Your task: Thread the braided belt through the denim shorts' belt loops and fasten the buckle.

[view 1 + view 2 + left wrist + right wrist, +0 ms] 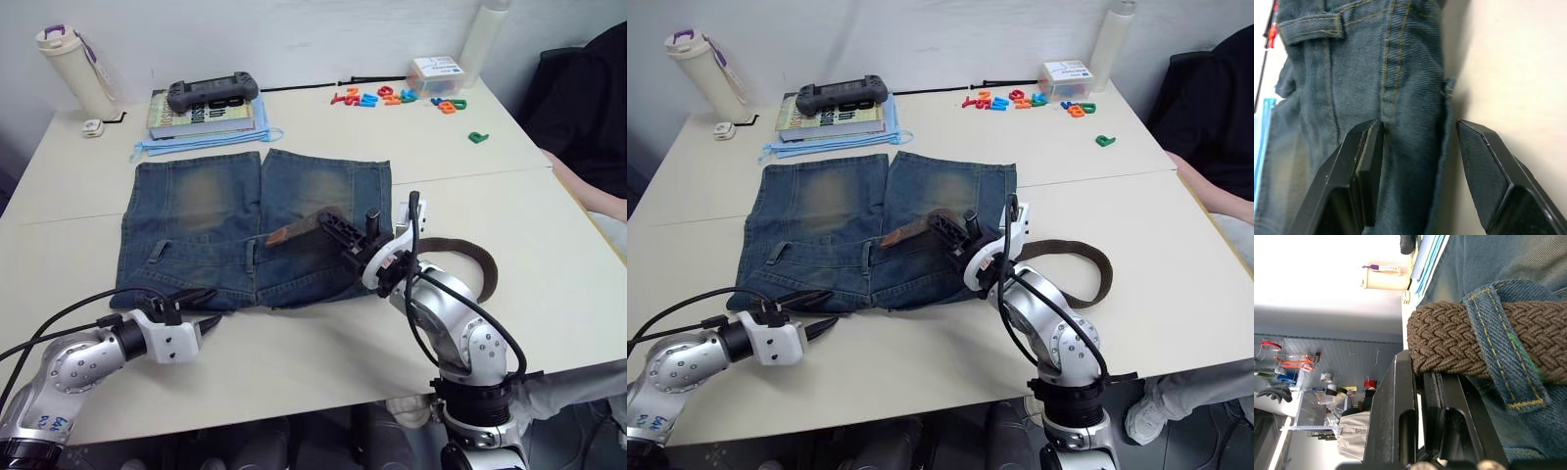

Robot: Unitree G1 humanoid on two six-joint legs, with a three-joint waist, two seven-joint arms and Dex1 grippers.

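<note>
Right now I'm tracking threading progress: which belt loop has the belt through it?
The belt loop beside the right gripper: the braided belt passes under it. The loop seen past the left gripper holds no belt.

Little can be read. At the lower left of the head views, handwritten blue marks that look like "68" stand on the silver housing of the left arm (44, 422). At the upper left, a book (204, 115) under a black controller (212, 91) carries large cover letters, too hidden to read. Coloured toy letters (392, 97) lie scattered at the tabletop's (323, 362) upper right, individually indistinct.
</note>
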